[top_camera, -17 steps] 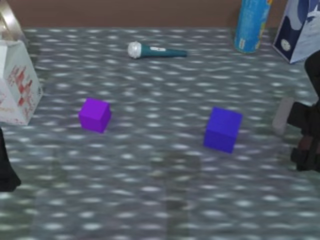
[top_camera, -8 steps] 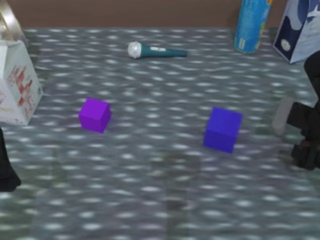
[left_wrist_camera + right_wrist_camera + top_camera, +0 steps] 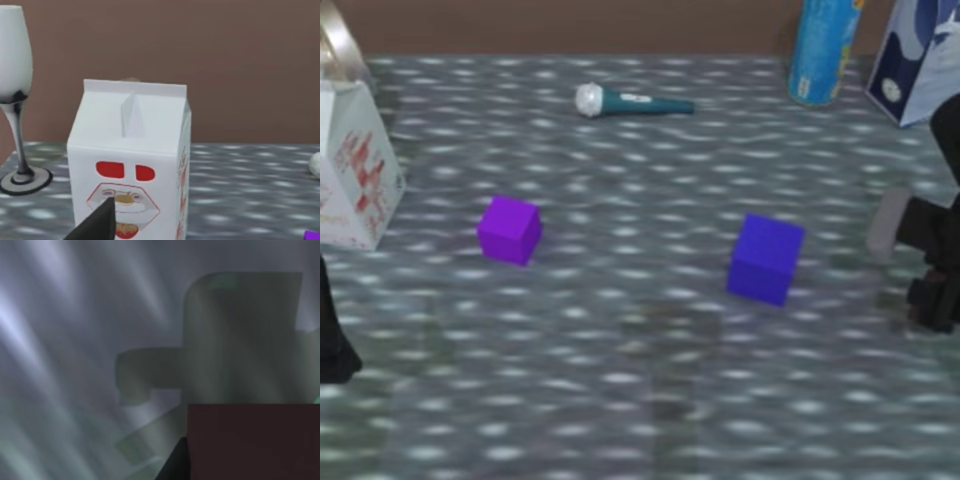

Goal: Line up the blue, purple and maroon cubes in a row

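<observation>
A grey, white-flecked table [image 3: 620,390] runs back to a brown wall [image 3: 570,25]. The purple cube [image 3: 509,229] sits left of centre, the blue cube [image 3: 765,258] right of centre, well apart. At the right edge, the right gripper [image 3: 932,300] clenches the maroon cube [image 3: 252,440] above the table. The left arm [image 3: 332,340] is parked at the left edge; whether its fingers are open cannot be told.

Top view: high, oblique, facing the table's far edge at 12 o'clock. Left wrist view: low, near the milk carton [image 3: 131,165], also at 9 o'clock overhead [image 3: 355,165]. Right wrist view: very close above the maroon cube [image 3: 252,440], facing down.
</observation>
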{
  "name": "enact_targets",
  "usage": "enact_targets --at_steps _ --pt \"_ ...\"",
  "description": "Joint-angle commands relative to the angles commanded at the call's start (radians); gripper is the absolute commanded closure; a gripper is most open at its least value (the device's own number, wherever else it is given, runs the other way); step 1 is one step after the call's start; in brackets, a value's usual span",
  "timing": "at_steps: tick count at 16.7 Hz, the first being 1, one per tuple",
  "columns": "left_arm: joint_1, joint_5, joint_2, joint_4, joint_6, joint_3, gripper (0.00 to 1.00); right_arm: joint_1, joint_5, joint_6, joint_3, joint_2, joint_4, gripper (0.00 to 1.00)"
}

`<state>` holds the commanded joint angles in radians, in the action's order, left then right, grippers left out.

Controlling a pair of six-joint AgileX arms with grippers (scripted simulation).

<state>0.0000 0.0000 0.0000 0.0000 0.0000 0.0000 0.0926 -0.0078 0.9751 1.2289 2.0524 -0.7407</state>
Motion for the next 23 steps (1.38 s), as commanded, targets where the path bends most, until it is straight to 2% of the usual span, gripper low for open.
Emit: enact_targets --at_steps 6,11,13,16,23 --pt "0.0 0.0 0.0 0.0 0.0 0.0 0.0 0.01 -0.001 0.005 0.094 -0.1 -0.201 1.0" --pt "0.0 0.0 0.0 0.0 0.0 0.0 0.0 0.009 -0.001 0.002 0.099 -0.106 -0.209 1.0" --pt "0.0 0.0 0.0 0.0 0.0 0.0 0.0 0.045 -0.001 -0.004 0.103 -0.106 -0.214 1.0" --pt "0.0 0.0 0.0 0.0 0.0 0.0 0.0 0.162 -0.001 -0.027 0.109 -0.112 -0.231 1.0" --pt "0.0 0.0 0.0 0.0 0.0 0.0 0.0 0.543 -0.004 -0.091 0.111 -0.146 -0.273 1.0"
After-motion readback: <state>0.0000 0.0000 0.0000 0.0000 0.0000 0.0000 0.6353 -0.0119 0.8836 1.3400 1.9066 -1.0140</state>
